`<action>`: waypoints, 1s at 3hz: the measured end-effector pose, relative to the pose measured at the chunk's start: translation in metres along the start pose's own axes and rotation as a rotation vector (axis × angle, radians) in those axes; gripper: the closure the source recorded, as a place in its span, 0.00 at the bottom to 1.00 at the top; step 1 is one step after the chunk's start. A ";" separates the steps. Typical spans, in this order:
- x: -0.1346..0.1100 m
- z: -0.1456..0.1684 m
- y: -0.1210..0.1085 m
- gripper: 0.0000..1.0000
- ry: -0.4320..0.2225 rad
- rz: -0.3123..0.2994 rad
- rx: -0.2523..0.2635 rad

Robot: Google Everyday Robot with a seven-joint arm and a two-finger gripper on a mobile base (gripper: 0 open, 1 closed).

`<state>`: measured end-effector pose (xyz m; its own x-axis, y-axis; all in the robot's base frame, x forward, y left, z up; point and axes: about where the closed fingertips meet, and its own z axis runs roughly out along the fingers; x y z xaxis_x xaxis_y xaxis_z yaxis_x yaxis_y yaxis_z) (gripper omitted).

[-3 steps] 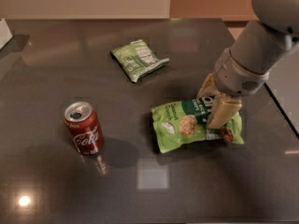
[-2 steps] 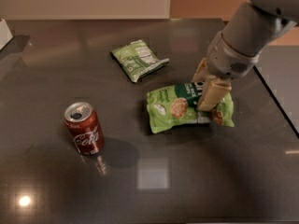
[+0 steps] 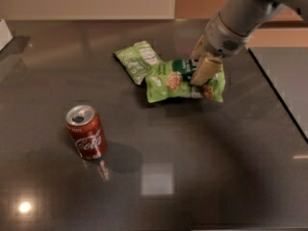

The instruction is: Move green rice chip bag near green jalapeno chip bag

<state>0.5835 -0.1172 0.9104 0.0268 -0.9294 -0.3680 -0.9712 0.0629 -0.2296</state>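
The green rice chip bag [image 3: 179,80] is a large bright-green crinkled bag with pictured brown chips, held just above the table, right of and behind its middle. My gripper [image 3: 202,67] is shut on its upper right part, with the arm coming in from the top right. The green jalapeno chip bag [image 3: 136,59] is a smaller pale-green bag with a white label, lying flat just left of and behind the rice bag. The rice bag's left edge touches or slightly overlaps it.
A red Coca-Cola can [image 3: 86,132] stands upright at the front left. The dark table's right edge [image 3: 279,100] runs diagonally close to the arm. A white object [image 3: 4,32] sits at the far left edge.
My gripper has carried the green rice chip bag up and to the left, from the table's right front to right beside the green jalapeno chip bag. The can has not moved.
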 end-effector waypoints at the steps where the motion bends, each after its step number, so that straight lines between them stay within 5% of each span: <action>1: 0.014 0.007 -0.037 0.83 -0.024 0.026 0.043; 3: 0.045 0.009 -0.083 0.36 -0.041 0.079 0.106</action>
<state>0.6671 -0.1608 0.9047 -0.0366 -0.9046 -0.4247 -0.9404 0.1749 -0.2915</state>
